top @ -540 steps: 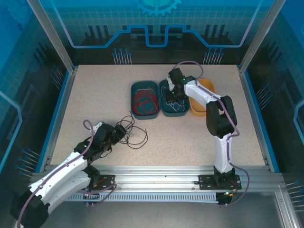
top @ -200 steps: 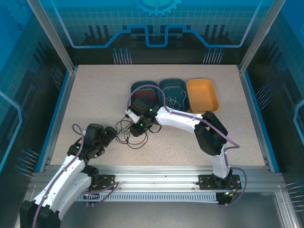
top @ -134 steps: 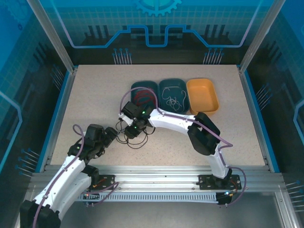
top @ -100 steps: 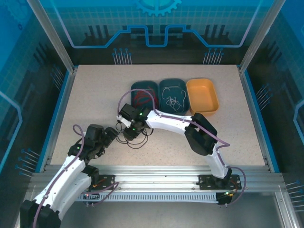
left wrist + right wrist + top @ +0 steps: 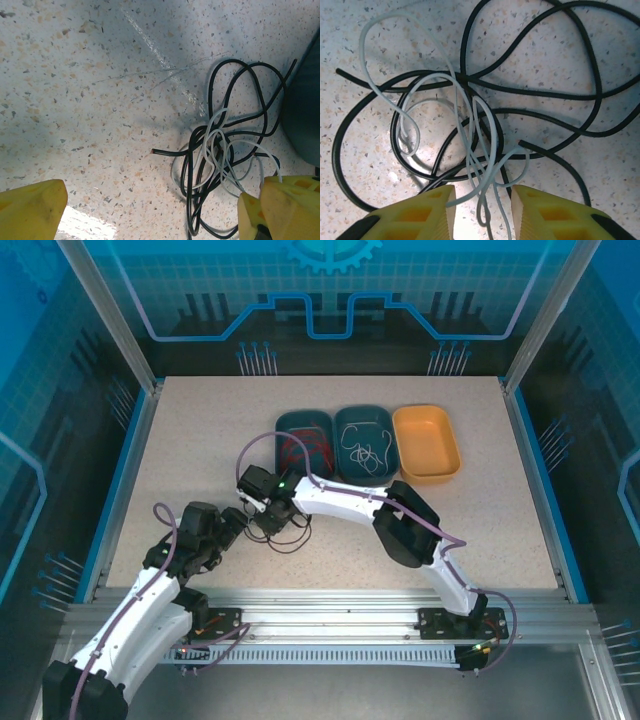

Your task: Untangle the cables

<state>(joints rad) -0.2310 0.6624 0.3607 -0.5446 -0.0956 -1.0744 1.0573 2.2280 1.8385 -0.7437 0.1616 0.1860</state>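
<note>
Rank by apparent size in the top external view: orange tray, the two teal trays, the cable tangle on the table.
1. orange tray, slightly largest.
2. middle teal tray and left teal tray: alike, unranked.
3. cable tangle, smallest, partly hidden.

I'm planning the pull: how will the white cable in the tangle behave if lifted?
Likely floppy: the white cable lies in loose, curly loops on the table. Probably light, being so thin. It crosses the black cable in several places, so lifting it may well drag that along.
</note>
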